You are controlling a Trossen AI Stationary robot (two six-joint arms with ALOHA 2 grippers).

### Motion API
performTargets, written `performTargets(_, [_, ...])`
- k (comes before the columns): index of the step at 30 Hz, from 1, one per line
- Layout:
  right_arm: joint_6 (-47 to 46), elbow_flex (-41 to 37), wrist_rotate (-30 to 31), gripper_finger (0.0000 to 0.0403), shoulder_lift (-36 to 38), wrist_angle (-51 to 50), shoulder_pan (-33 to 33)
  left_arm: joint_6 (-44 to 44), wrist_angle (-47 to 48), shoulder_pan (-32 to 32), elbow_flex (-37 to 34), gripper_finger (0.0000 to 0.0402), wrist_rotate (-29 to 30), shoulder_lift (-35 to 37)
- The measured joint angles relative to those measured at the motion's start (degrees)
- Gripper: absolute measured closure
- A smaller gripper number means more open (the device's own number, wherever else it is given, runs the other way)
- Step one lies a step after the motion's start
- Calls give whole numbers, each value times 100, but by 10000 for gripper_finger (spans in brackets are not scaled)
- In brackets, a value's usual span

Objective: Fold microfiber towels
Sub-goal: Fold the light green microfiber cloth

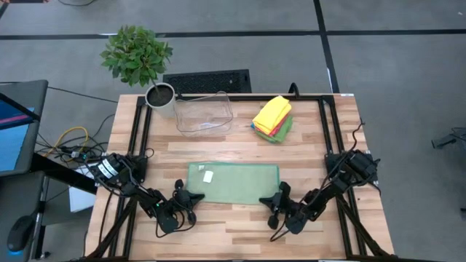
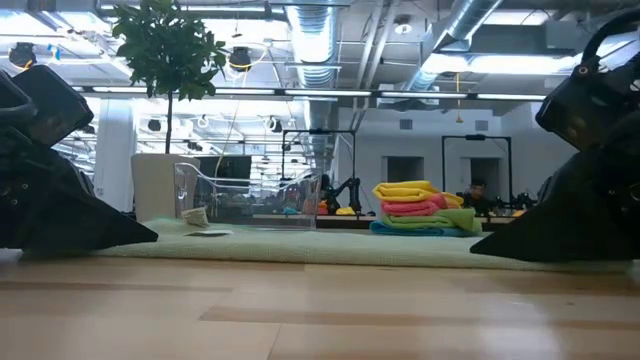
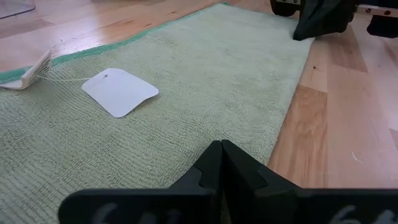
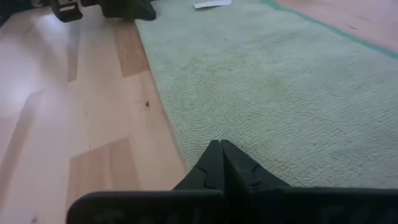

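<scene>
A pale sage green towel (image 1: 233, 182) lies spread flat on the table's middle, with a white tag (image 3: 118, 91) on its top near its left end. My left gripper (image 1: 191, 198) is down at the towel's near left corner and my right gripper (image 1: 271, 200) at its near right corner. Both are shut, with their tips on the cloth. A stack of folded towels (image 1: 273, 118), yellow on top of pink and green, rests on the table at the far right. My left gripper has its shut fingertips (image 3: 211, 155) on the towel's near left corner (image 3: 249, 134), just inside the near edge, slanting down from the near left. The cloth lies flat on the table. My right gripper has its shut fingertips (image 4: 211, 155) on the near right corner (image 4: 186, 134), slanting down from the near right. The fingers hide how many layers they have.
A clear plastic bin (image 1: 204, 113) stands at the table's far middle, with a potted plant (image 1: 149, 73) at the far left corner. Bare wood shows along the table's near edge (image 1: 233, 236) and between the towel and the bin.
</scene>
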State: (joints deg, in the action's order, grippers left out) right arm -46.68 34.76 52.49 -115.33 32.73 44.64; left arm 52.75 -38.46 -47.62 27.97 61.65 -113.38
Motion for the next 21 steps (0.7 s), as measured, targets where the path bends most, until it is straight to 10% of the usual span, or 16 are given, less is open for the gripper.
performTargets(14, [1512,-49,1465,394,797,238,613,17,0,0,0,401,21,0])
performTargets(21, [-816,-44,1594,393,211,-929,795,20,-2,0,0,401,30,0])
